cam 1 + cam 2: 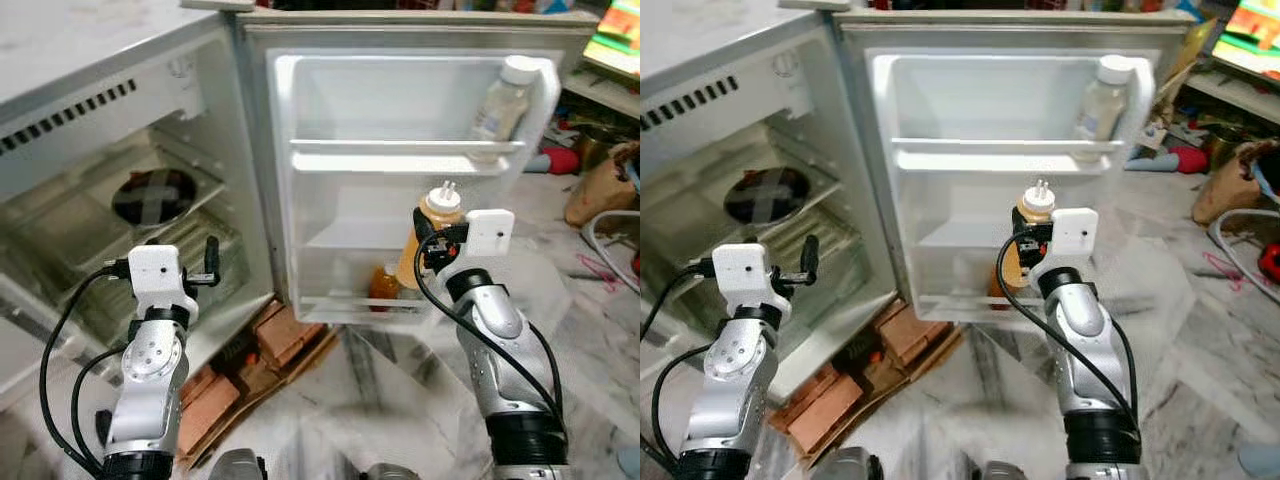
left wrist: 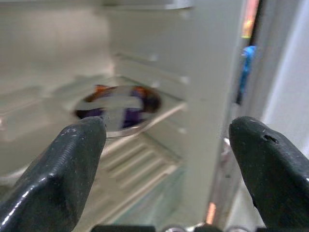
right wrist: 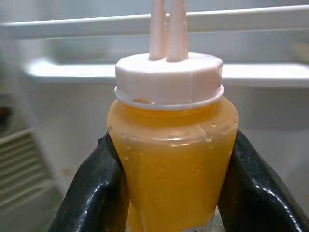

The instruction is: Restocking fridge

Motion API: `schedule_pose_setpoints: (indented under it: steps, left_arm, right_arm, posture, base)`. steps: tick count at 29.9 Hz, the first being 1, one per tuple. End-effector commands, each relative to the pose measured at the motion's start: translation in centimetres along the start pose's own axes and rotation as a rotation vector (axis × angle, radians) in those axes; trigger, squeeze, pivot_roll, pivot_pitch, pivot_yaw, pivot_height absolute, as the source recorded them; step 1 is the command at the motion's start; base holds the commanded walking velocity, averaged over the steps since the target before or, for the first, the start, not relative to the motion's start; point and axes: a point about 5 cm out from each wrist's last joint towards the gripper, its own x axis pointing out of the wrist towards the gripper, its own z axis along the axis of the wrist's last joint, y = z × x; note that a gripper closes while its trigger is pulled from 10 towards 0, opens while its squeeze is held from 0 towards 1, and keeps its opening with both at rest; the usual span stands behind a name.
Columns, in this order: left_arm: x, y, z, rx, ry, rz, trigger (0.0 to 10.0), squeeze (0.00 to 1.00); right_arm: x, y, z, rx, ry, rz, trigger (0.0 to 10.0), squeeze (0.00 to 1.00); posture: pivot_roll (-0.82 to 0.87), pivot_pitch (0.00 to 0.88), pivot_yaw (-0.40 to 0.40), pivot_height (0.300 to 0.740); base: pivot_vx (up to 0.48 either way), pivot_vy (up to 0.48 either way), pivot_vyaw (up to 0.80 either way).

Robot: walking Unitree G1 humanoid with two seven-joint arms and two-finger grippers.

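Observation:
My right gripper (image 1: 424,250) is shut on a yellow sauce bottle (image 3: 171,159) with a white two-nozzle cap, held upright in front of the open fridge door (image 1: 330,120), between its upper shelf (image 1: 400,158) and its bottom rack. An orange jar (image 1: 384,288) stands in the bottom rack just behind the held bottle. A pale bottle with a white cap (image 1: 503,100) stands in the upper door shelf at the right. My left gripper (image 2: 166,159) is open, raised before the fridge interior, pointing at a dark round plate (image 1: 155,196) on a glass shelf.
The fridge body (image 1: 90,80) is open at the left, with a ribbed drawer (image 1: 190,262) under the plate's shelf. Bricks and cardboard (image 1: 260,355) lie beneath the door. A brown bag (image 1: 600,185) and cables clutter the marble floor at the right.

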Motion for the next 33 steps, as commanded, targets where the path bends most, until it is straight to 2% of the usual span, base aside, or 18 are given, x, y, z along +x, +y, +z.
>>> schedule_pose_setpoints:
  steps: [1, 9, 15, 19, 23, 33]
  left_arm:
    - [-0.1, 0.4, 0.0, 0.003, 0.007, 0.010, 10.0, 0.00]
    - [0.0, 0.5, 0.1, 0.008, 0.005, 0.008, 10.0, 0.00]
    - [0.3, 0.7, 0.6, 0.008, -0.006, 0.003, 10.0, 0.00]
    - [0.1, 0.9, 0.3, 0.012, 0.003, 0.007, 10.0, 0.00]
    - [-0.3, 0.4, 0.1, -0.004, 0.007, 0.005, 10.0, 0.00]
    - [-0.6, -0.4, 0.1, -0.014, 0.000, -0.030, 10.0, 0.00]
  right_arm:
    - [0.3, 0.0, 0.6, -0.006, -0.016, 0.012, 10.0, 0.00]
    - [0.4, -0.5, 1.4, -0.032, -0.032, 0.001, 10.0, 0.00]
    - [0.8, 0.2, 1.9, -0.050, -0.046, 0.013, 10.0, 0.00]
    - [0.5, 0.2, 1.3, -0.048, -0.034, -0.006, 10.0, 0.00]
    - [0.1, -0.1, 1.0, -0.078, -0.020, -0.040, 10.0, 0.00]
    - [0.6, -1.5, 1.3, -0.116, -0.021, -0.107, 10.0, 0.00]
  posture:
    - [-0.01, 0.054, -0.016, 0.740]
    - [-0.02, 0.076, -0.006, 0.740]
    - [-0.02, 0.092, 0.006, 0.740]
    - [-0.02, 0.091, 0.000, 0.740]
    - [-0.01, 0.086, -0.012, 0.740]
    - [-0.01, 0.080, -0.019, 0.740]
  base:
    - [0.251, 0.345, 0.00]
    - [0.278, 0.384, 0.00]
    - [0.174, 0.330, 0.00]
    - [0.000, 0.000, 0.00]
    - [0.000, 0.000, 0.00]
    - [0.000, -0.054, 0.00]
